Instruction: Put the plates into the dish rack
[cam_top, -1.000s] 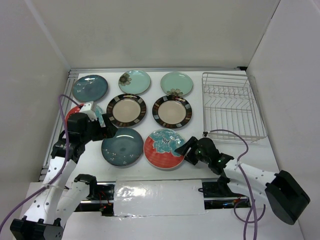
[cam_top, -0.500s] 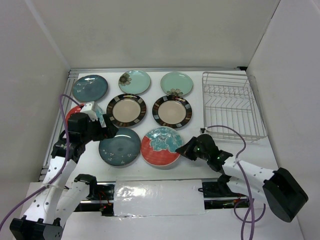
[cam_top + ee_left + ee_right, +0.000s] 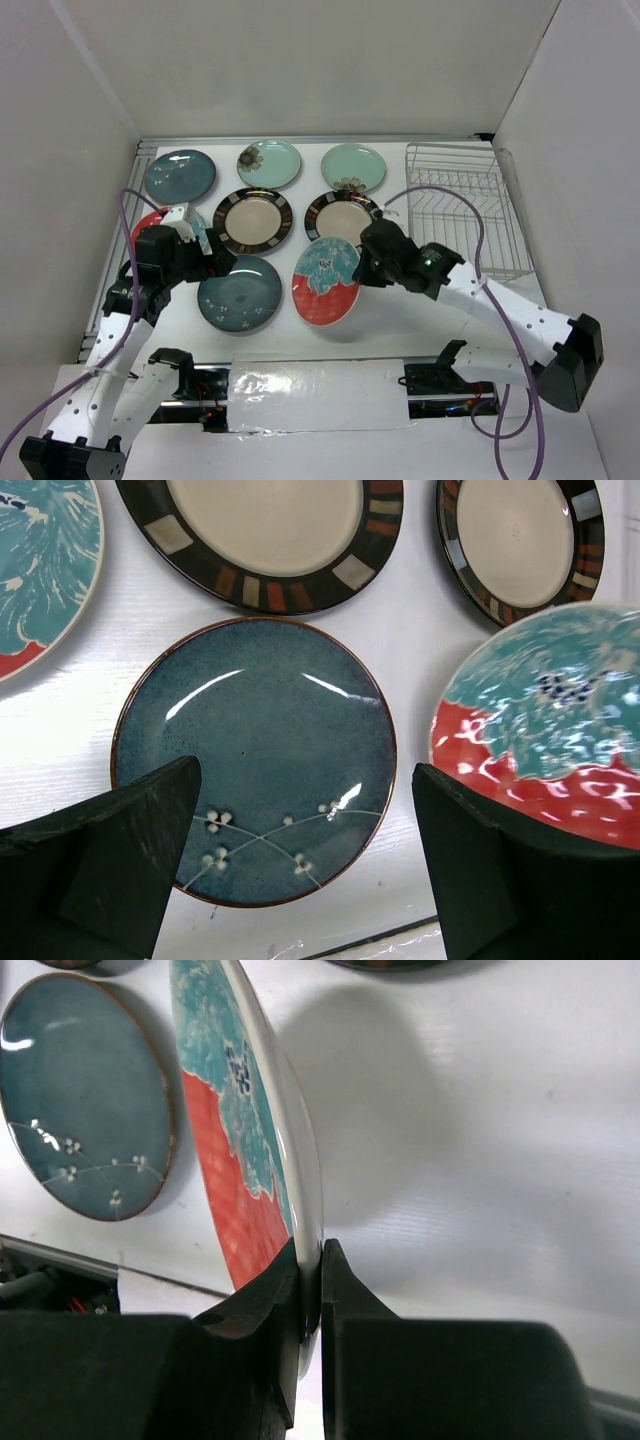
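Note:
My right gripper (image 3: 362,268) (image 3: 320,1260) is shut on the rim of a red plate with teal flowers (image 3: 325,283) (image 3: 235,1110) (image 3: 545,730). It holds that plate tilted on edge above the table, left of the dish rack (image 3: 465,215). The rack is a silver-white wire frame at the back right, with nothing in it. My left gripper (image 3: 212,256) (image 3: 306,768) hangs open over a dark teal plate (image 3: 238,292) (image 3: 255,750) (image 3: 85,1110) and touches nothing. Several other plates lie flat: two striped-rim ones (image 3: 252,220) (image 3: 343,222), two mint ones (image 3: 269,163) (image 3: 353,167) and another dark teal one (image 3: 180,175).
A second red plate (image 3: 150,225) (image 3: 40,560) lies partly under my left arm. White walls close the table on three sides. A shiny tape strip (image 3: 315,385) runs along the near edge between the arm bases. A purple cable (image 3: 470,215) arches from my right arm over the rack's front.
My right gripper has shut on the red plate's rim and lifted it, tipping it up on edge and carrying it back. The left gripper has stayed open over the dark teal plate.

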Controlling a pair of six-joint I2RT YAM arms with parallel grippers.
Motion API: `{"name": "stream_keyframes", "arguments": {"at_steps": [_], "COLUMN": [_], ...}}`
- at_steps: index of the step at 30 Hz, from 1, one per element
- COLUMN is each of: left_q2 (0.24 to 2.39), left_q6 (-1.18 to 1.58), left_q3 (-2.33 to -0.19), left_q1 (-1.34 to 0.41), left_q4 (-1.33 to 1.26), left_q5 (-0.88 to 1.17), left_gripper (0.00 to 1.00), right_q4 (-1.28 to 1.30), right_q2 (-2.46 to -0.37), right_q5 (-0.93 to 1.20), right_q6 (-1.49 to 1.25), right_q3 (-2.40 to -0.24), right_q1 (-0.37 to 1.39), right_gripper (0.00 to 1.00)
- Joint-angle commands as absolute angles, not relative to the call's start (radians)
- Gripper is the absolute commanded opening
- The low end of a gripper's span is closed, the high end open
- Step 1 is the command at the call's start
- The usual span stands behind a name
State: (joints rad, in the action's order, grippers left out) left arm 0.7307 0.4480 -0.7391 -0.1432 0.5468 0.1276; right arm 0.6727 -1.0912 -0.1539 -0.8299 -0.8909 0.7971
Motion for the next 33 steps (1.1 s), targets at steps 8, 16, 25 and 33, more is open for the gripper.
{"name": "stream_keyframes", "arguments": {"at_steps": [8, 16, 25, 33], "left_q2": [0.710, 0.710, 0.690, 0.699], "left_q6": [0.439, 0.439, 0.428, 0.419], "left_q3": [-0.739, -0.739, -0.739, -0.730], "left_q1": [-0.149, -0.149, -0.149, -0.149], "left_q4": [0.517, 0.517, 0.508, 0.508], "left_q5": [0.123, 0.123, 0.133, 0.161], "left_gripper": [1.00, 1.00, 1.00, 1.00], "right_q4": [0.934, 0.629, 0.169, 0.124], "right_q2": [-1.235, -1.165, -1.186, -1.305], "right_q5": [-0.520, -0.633, -0.867, -0.656], "right_q6": [-0.591, -0.183, 0.430, 0.452], "right_q3": [-1.636, -1.704, -1.591, -1.607], "right_q1": [0.807, 0.568, 0.522, 0.278], "right_gripper": [0.00, 0.00, 0.00, 0.00]}}
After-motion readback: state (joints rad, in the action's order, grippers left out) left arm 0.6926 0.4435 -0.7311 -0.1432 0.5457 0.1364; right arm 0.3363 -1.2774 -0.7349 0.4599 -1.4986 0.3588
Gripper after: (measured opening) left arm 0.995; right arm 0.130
